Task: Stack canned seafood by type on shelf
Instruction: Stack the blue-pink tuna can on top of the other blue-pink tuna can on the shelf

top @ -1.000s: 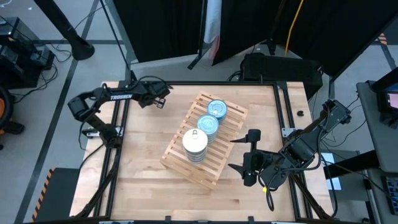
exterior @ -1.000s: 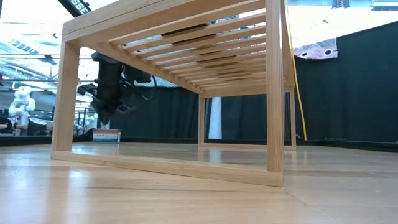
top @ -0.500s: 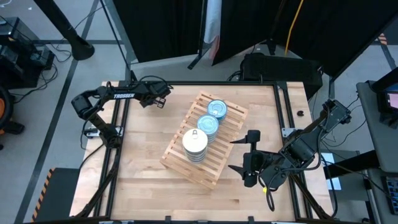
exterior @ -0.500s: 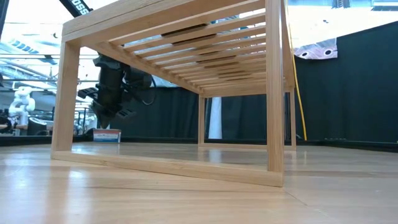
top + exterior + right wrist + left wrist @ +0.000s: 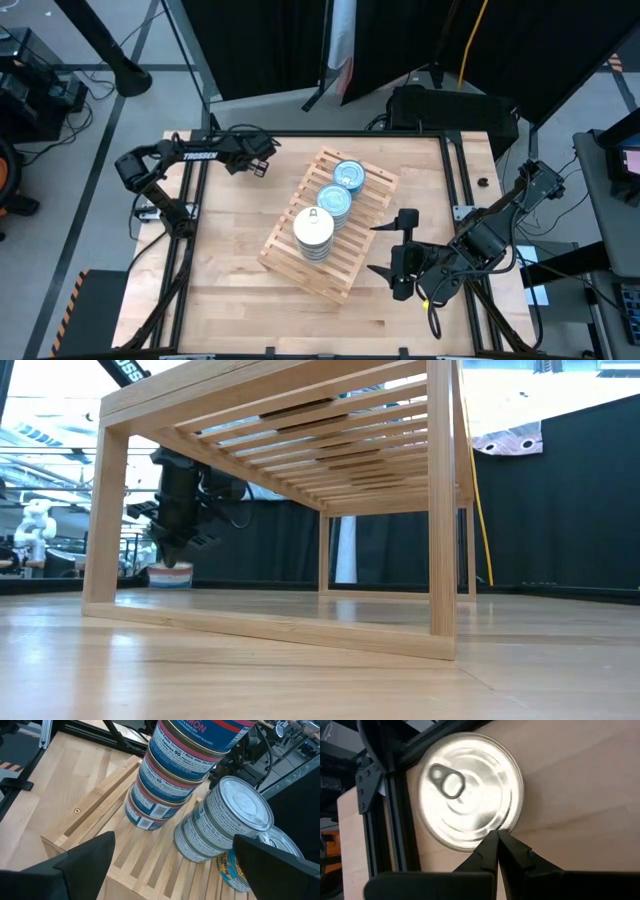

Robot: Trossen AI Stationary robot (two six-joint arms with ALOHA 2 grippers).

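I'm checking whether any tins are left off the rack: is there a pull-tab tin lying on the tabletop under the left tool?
Yes: the left wrist view shows a silver pull-tab tin lying flat on the tabletop, just beyond the left tool.

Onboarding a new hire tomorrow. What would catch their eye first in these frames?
Probably the three stacks of tins lined up on the slatted shelf mid-table, two blue-topped and one white-topped. Next, the left gripper, fingers shut, just above a lone silver pull-tab tin at the table's far left corner. The right gripper waits wide open beside the shelf.
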